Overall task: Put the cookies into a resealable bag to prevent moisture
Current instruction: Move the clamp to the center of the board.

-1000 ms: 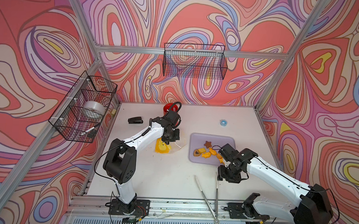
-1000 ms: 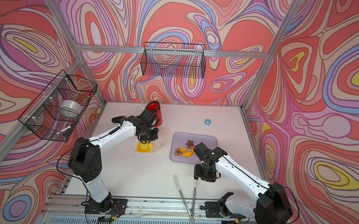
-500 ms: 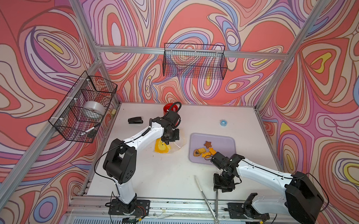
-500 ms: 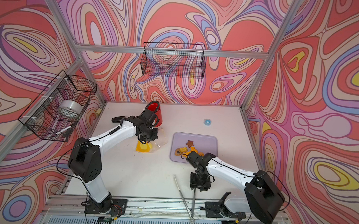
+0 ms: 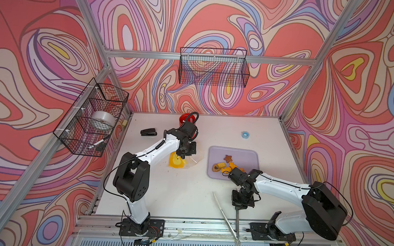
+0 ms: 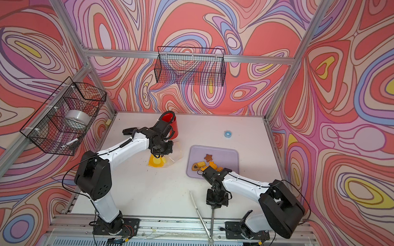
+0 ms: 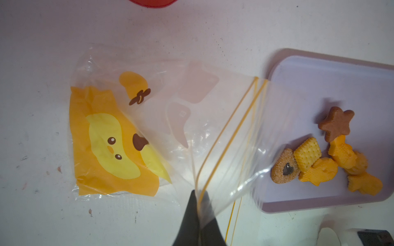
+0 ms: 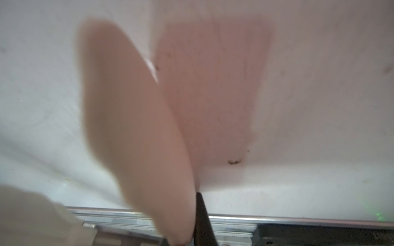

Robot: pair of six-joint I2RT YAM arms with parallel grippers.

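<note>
I can't make out any readable word, number or brand from here. The resealable bag (image 7: 115, 138) carries only a cartoon face (image 7: 110, 149) and pale label squares (image 7: 198, 85), whose tiny marks stay illegible.

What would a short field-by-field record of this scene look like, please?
left end effector: shut on the zip edge of the resealable bag
resealable bag: printed end on the table, nothing inside
cookies: clustered on the lilac tray
right end effector: shut on one arm of the tongs
tongs: splayed in a V near the table's front edge
progress: no cookie bagged yet
</note>
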